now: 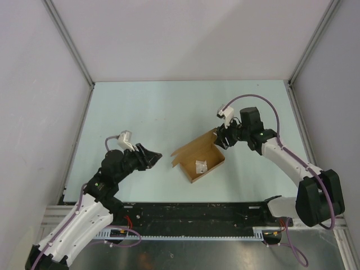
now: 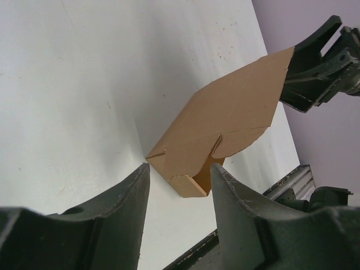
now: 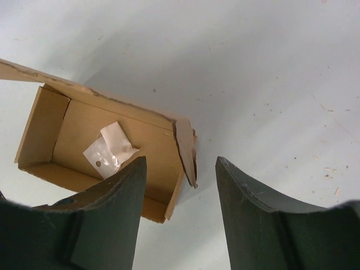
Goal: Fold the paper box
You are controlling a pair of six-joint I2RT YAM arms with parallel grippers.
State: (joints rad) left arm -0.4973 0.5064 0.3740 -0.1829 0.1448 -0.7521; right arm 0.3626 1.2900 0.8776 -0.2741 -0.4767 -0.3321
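Paper box (image 1: 190,159) — top open, lid flap raised — at mid-table (image 1: 140,112), holding a white packet (image 1: 201,166) whose mark is unreadable. Left gripper (image 1: 156,158) spread, near the box; right gripper (image 1: 219,139) spread at the lid's corner, pinching nothing.

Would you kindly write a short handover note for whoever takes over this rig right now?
Left gripper: open, empty, left of the paper box, not touching it.
Right gripper: open, holding nothing, beside the far corner of the raised lid flap; contact unclear.
Paper box: on the table, open, with a white wad inside.
Done: the walls stand.
Left: fold the lid flap down and tuck its tabs.
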